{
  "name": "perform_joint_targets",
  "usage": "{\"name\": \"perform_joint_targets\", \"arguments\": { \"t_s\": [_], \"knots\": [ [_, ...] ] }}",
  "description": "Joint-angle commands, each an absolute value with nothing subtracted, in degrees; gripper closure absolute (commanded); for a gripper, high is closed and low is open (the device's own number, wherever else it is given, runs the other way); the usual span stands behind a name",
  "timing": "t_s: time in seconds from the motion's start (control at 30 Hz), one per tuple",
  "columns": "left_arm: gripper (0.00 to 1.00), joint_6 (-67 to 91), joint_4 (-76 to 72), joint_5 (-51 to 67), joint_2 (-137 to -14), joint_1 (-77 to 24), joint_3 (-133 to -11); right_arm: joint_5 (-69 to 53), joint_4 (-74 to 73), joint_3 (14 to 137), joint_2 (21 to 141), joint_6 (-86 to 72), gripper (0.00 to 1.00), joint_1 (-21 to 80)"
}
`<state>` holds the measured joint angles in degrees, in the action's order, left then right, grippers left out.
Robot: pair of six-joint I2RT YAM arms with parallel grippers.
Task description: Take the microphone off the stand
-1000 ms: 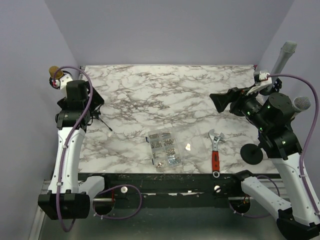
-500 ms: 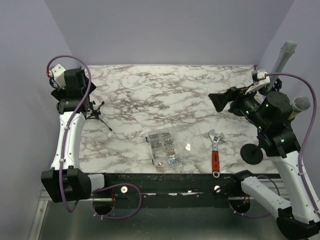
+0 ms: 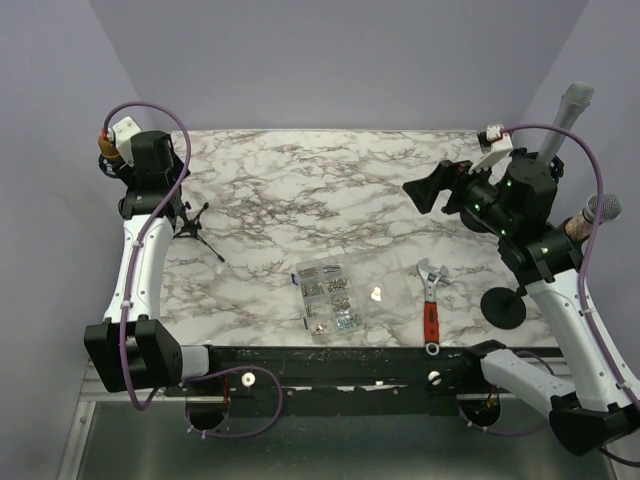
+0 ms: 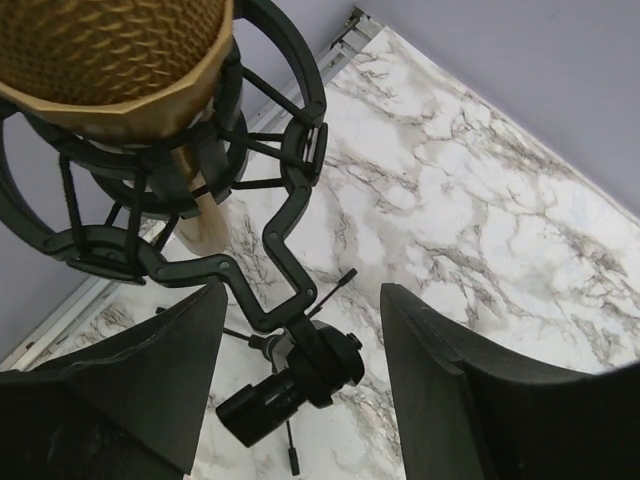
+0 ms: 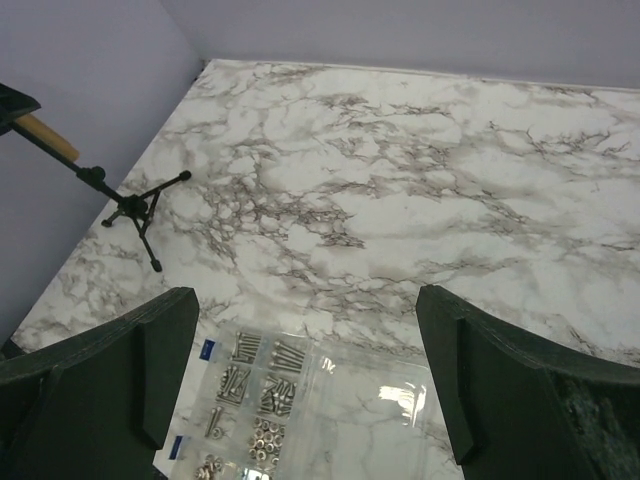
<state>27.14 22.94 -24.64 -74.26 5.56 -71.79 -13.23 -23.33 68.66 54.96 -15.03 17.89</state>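
A gold microphone (image 4: 110, 50) hangs in a black shock mount (image 4: 290, 150) on a small black tripod stand (image 3: 195, 228) at the table's far left. The top view shows its gold head (image 3: 106, 147) just left of my left wrist. My left gripper (image 4: 302, 295) is open just below the mount. Its fingers (image 4: 180, 380) stand apart on either side of the stand's swivel joint (image 4: 300, 375) and touch nothing. My right gripper (image 3: 433, 189) hovers open and empty over the table's right half. In the right wrist view, the stand (image 5: 135, 208) lies far to its left.
A clear box of screws (image 3: 328, 297) and a red-handled wrench (image 3: 431, 305) lie near the front edge. At the right, a silver-headed microphone (image 3: 600, 208) stands on a round black base (image 3: 503, 306), and a grey one (image 3: 572, 100) leans behind it.
My left arm has swung back and left toward the microphone, and its jaws have narrowed. My right arm has shifted left, gripper still open.
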Motion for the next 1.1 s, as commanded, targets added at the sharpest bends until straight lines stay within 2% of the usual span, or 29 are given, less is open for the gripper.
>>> {"name": "perform_joint_targets", "arguments": {
  "t_s": [0.0, 0.3, 0.43, 0.57, 0.67, 0.87, 1.07],
  "knots": [
    [0.4, 24.6, 22.0, -21.9, -76.2, 5.8, -73.5, -14.4, -25.2, 71.2, 57.4, -16.3, 0.0, 18.7],
    [0.58, 23.0, 22.3, -21.2, -76.2, 5.4, -73.4, -4.5, -23.4, 72.1, 62.2, -17.8, 0.0, 32.3],
    [0.7, 22.3, 22.2, -20.6, -76.1, 5.3, -73.1, -1.3, -21.7, 71.9, 63.8, -18.5, 0.0, 37.3],
    [0.8, 21.2, 22.0, -19.4, -75.4, 4.3, -72.6, 1.7, -21.3, 72.2, 65.6, -18.6, 0.0, 40.8],
    [0.83, 20.6, 21.4, -19.6, -74.4, 2.2, -71.7, 2.9, -20.6, 72.0, 66.3, -18.9, 0.0, 42.6],
    [0.99, 21.4, 20.8, -16.5, -72.9, -2.7, -70.2, 4.6, -19.9, 71.9, 68.7, -19.7, 0.0, 45.4],
    [1.0, 22.6, 21.2, -14.8, -71.8, -8.8, -69.5, 5.9, -18.2, 71.5, 70.9, -19.9, 0.0, 47.6]
  ]
}}
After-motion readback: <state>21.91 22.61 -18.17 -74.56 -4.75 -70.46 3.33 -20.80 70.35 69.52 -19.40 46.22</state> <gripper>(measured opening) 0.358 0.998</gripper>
